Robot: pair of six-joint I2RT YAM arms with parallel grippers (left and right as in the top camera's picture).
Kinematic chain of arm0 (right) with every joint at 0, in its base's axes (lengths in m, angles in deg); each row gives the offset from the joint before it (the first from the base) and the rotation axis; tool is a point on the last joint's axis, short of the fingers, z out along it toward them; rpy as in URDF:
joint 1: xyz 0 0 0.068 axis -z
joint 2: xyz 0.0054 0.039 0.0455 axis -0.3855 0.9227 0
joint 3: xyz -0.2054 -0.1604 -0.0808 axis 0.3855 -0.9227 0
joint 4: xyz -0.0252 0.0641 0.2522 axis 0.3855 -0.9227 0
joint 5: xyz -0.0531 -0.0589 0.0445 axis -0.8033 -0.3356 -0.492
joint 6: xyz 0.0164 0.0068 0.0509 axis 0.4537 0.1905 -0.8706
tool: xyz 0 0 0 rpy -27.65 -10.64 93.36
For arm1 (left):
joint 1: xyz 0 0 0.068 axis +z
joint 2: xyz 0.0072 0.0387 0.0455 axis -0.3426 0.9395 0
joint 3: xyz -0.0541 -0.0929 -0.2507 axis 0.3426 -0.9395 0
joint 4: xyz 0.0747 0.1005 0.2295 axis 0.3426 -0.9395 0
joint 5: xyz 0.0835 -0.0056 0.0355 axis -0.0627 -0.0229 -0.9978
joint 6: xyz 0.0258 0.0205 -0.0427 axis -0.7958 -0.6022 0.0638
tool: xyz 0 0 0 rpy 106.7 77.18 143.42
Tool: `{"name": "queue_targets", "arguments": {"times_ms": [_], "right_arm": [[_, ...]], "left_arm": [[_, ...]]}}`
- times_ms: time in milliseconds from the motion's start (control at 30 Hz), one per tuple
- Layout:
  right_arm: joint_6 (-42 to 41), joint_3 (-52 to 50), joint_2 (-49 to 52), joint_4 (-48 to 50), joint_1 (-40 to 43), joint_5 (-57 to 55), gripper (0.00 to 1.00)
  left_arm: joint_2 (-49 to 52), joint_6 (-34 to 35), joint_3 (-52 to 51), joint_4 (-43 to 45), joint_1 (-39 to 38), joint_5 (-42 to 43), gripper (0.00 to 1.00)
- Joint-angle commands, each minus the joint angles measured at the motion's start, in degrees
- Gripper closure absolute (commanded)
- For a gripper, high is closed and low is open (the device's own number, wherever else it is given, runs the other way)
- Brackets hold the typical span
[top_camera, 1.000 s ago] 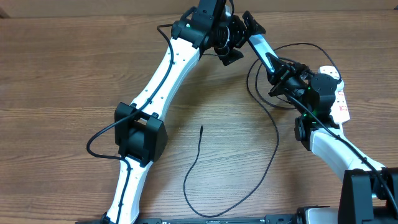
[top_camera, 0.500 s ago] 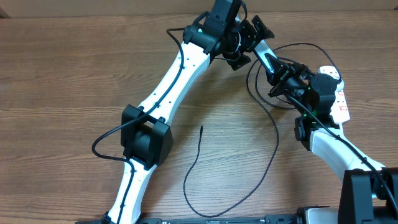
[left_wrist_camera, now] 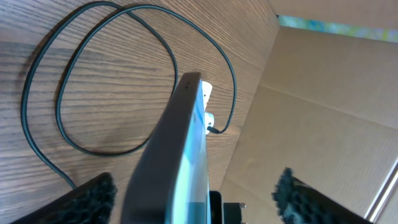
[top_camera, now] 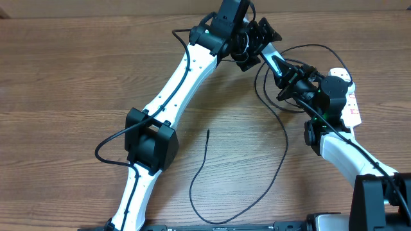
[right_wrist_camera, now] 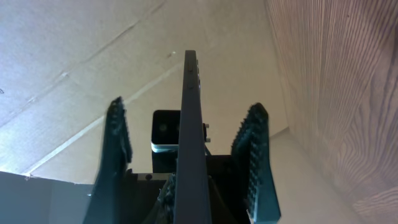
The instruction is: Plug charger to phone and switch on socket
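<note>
Item: phone (top_camera: 273, 56), slim, screen glowing teal. It is raised off the wooden surface (top_camera: 77, 83) toward the far edge, right of the middle, and is flanked from either end by my two sets of fingers. Item: my left fingers (top_camera: 264, 29), reaching in from the far-left side. In the left wrist view they (left_wrist_camera: 93, 199) are released and spread wide. The phone (left_wrist_camera: 180, 155) rises edge-on between them, with a clear gap on its screen side. Item: my right fingers (top_camera: 294, 77), at the phone's other end, nearer the right edge. In the right wrist view they (right_wrist_camera: 117, 149) are shut low down on the phone (right_wrist_camera: 189, 124), seen as a thin dark edge. Item: charger (top_camera: 286, 138), thin black cable. It is looped on the surface below the phone, then sweeps toward the near edge and curls back. Its connector tip (top_camera: 207, 133) lies free near the middle of the surface, well apart from the phone. Item: socket (top_camera: 347, 96), white with red markings. It lies flat by the right edge toward the far-right corner, partly covered by my right arm. It (left_wrist_camera: 206, 93) shows past the phone's tip in the left wrist view. Item: cardboard wall (left_wrist_camera: 323, 93) beyond the far edge.
</note>
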Motion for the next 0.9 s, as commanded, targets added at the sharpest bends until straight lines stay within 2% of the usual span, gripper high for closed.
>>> {"name": "queue_targets", "arguments": {"times_ms": [0,333,567,633,800,867], "right_arm": [[-6.9,0.9,-0.4,0.9,-0.3,1.4,0.96],[-6.9,0.9,-0.4,3.5,-0.3,3.2,0.96],[-6.9,0.9,-0.4,3.8,-0.3,4.0,0.96],[-6.9,0.9,-0.4,3.8,-0.3,4.3,0.96],[-6.8,0.9,-0.4,3.8,-0.3,4.9,0.97],[-6.7,0.9,-0.4,3.9,-0.3,5.2,0.96]], "left_arm": [[-1.0,0.2,-0.1,0.2,0.0,-0.4,0.23],[-1.0,0.0,-0.2,0.1,-0.5,-1.4,0.41],[-1.0,-0.2,-0.2,-0.1,-0.5,-1.4,0.43],[-1.0,-0.2,-0.2,-0.1,-0.5,-1.7,0.49],[-1.0,-0.4,-0.2,-0.1,-0.6,-2.0,0.73],[-1.0,-0.4,-0.2,-0.1,-0.6,-2.0,0.75]]}}
